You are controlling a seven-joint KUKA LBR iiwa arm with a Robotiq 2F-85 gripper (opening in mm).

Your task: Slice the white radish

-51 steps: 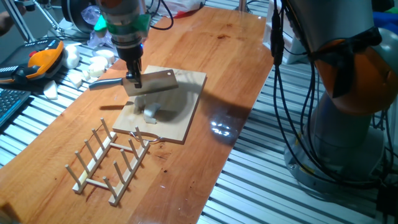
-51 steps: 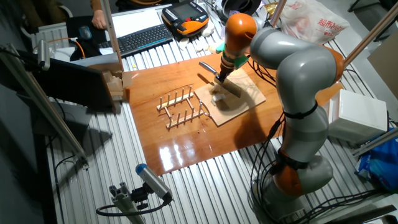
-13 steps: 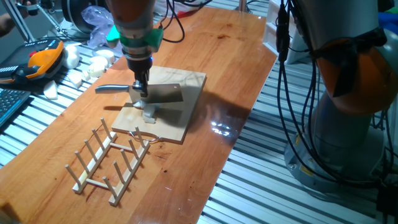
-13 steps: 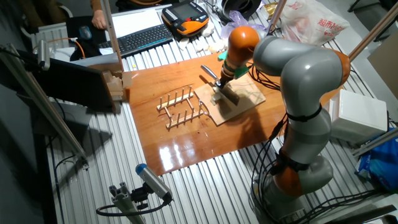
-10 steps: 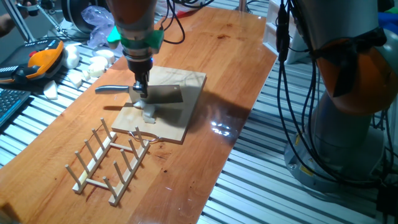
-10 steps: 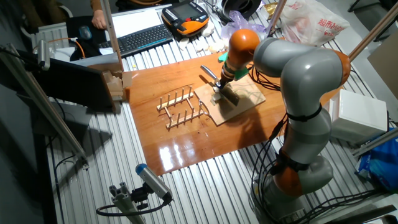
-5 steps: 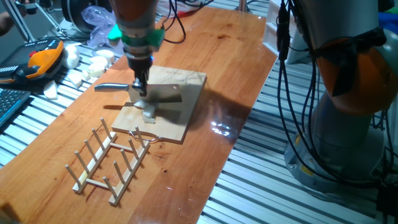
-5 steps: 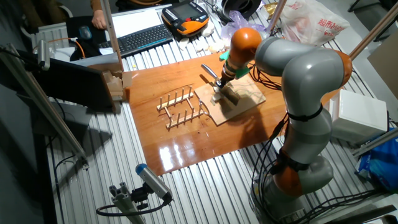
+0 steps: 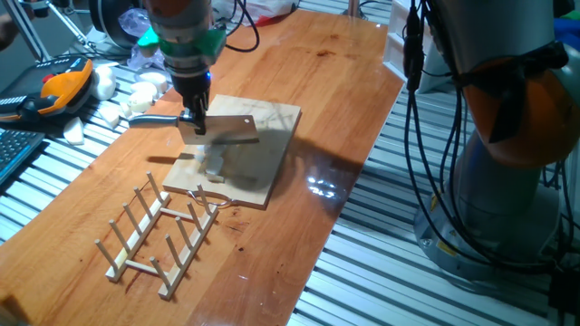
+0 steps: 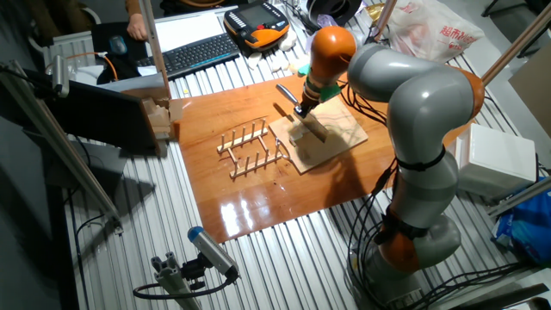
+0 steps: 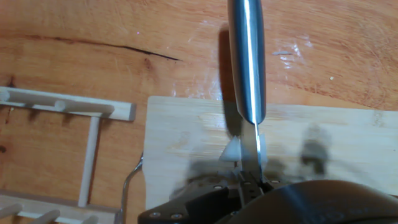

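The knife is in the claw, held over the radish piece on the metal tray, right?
Not a metal tray. One fixed view shows the radish piece on a wooden cutting board, with the knife in the claw above it.

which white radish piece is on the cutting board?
Only the white radish under the cleaver sits on the cutting board; the pile of white chunks lies off the table's edge.

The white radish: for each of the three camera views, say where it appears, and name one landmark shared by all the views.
One fixed view: the white radish lies on the near-left part of the cutting board, below the raised knife.
The other fixed view: a pale piece on the board, by the gripper.
Hand view: bottom centre, split by the blade.
Shared landmark: the wooden rack.
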